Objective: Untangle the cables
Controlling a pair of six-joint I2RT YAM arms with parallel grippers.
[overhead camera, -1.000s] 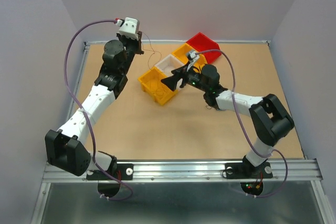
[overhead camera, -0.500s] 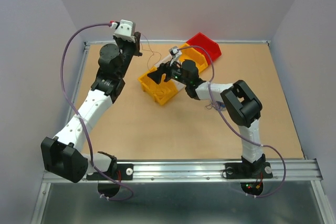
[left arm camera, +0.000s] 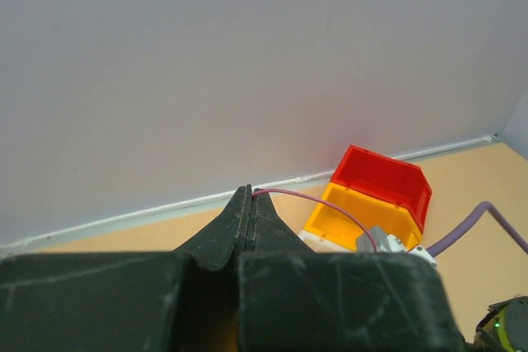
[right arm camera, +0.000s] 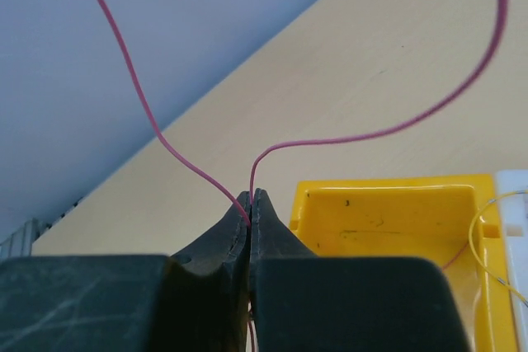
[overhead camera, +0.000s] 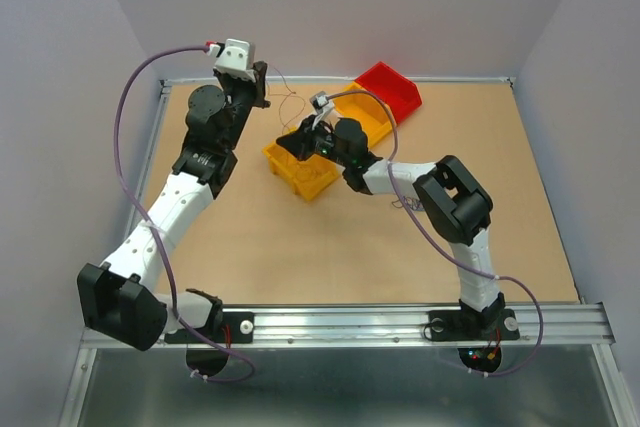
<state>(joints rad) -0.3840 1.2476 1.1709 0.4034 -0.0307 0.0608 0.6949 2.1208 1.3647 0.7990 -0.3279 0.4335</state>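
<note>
The cables show mainly as one hair-thin pink-purple wire (right arm camera: pixel 136 80). It loops up against the grey wall and back down into my right gripper (right arm camera: pixel 251 197), which is shut on it beside the front yellow bin (right arm camera: pixel 388 220). The same thin wire (left arm camera: pixel 330 208) arcs out of my left gripper (left arm camera: pixel 250 195), which is shut on it. From above, my left gripper (overhead camera: pixel 264 85) is raised at the back left. My right gripper (overhead camera: pixel 284 144) is over the front yellow bin (overhead camera: pixel 300 175), with fine strands (overhead camera: pixel 287 99) strung between them. A yellow wire (right arm camera: pixel 478 237) curls in the bin at the right.
A second yellow bin (overhead camera: pixel 376 117) and a red bin (overhead camera: pixel 392 87) stand in a row behind the front one, toward the back wall. A few loose thin wires (overhead camera: pixel 408 203) lie on the table under my right forearm. The right arm's thick lilac cable (left arm camera: pixel 472 224) runs nearby.
My right arm swung left from the middle bins to over the front yellow bin. Its jaws went from wide open to shut on the thin wire. The left arm barely moved.
</note>
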